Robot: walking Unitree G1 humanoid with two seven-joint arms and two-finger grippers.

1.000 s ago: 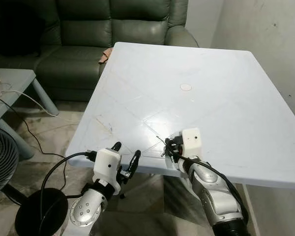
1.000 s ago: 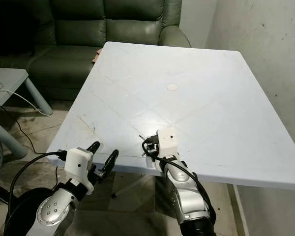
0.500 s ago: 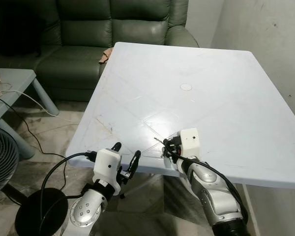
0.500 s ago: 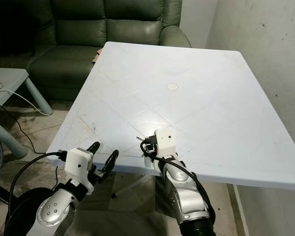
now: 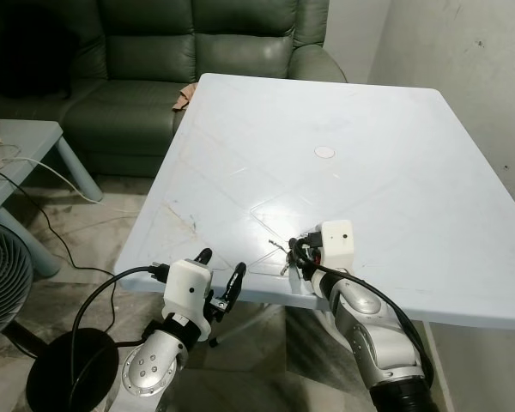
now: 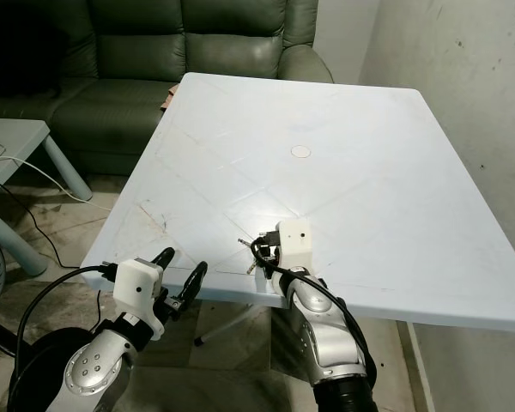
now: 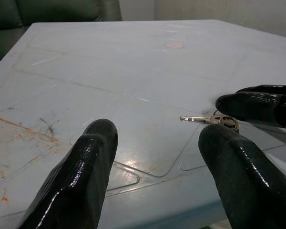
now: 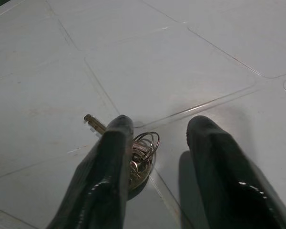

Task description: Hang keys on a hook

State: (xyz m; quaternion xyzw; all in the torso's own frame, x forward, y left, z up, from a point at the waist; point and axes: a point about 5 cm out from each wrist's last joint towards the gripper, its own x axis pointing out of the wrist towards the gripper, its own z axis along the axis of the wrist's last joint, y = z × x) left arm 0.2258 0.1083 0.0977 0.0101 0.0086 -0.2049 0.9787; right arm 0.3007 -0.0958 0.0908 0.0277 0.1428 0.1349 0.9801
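Observation:
A small bunch of keys point(image 5: 282, 250) on a ring lies flat on the white table point(image 5: 343, 120), close to its front edge. My right gripper point(image 5: 299, 255) rests low on the table right at the keys. In the right wrist view the keys point(image 8: 144, 151) lie against the inner side of one finger point(image 8: 109, 176), partly tucked under it, while the other finger point(image 8: 224, 171) stands apart, so the gripper is open. My left gripper point(image 5: 220, 269) is held open just above the table's front edge, to the left of the keys point(image 7: 212, 119).
A dark green sofa point(image 5: 189, 43) stands behind the table. A low grey side table point(image 5: 26, 146), a white cable point(image 5: 51, 176) and a fan point(image 5: 0, 283) are on the left. A bare wall point(image 5: 472, 69) runs along the right. A small round mark point(image 5: 324, 153) sits mid-table.
My right wrist has shifted slightly to the right while staying at the keys. The keys still lie on the table and the left arm has not moved.

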